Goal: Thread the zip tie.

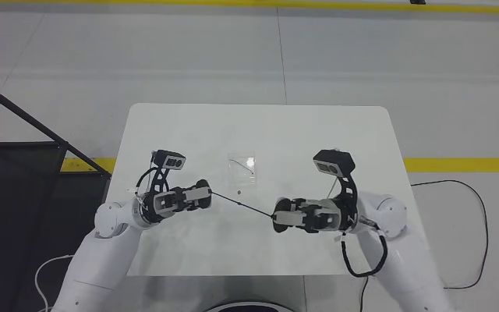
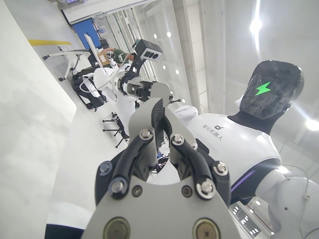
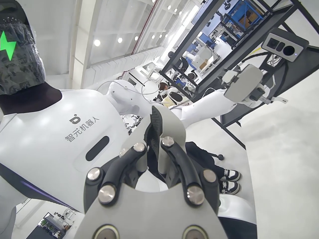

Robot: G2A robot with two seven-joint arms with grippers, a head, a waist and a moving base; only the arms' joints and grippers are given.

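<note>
Over the left part of the white bench [image 1: 312, 132], on the half nearer the robot, the left pincer [image 1: 207, 193] points in toward the middle. In the left wrist view its fingers [image 2: 139, 123] are pressed together, the dark ribbed pads meeting with no gap. From the top view they pinch one end of the zip tie [image 1: 242, 203].

The zip tie is a thin dark strip drawn out in a straight line across the gap between the two pincers. It slants, so its left end lies a little farther from the robot and its right end a little nearer. Its whole length sits over the middle of the bench's near half.

Just beyond the middle of the strip, toward the far side, a small clear bag [image 1: 243, 167] lies flat on the bench, apart from both pincers.

To the right, the right pincer [image 1: 274, 218] points back toward the left one and meets the strip's other end. Its fingers [image 3: 172, 123] are likewise pressed together in the right wrist view, pinching that end of the zip tie. The two pincers face each other tip to tip, well apart, with the strip between them.
</note>
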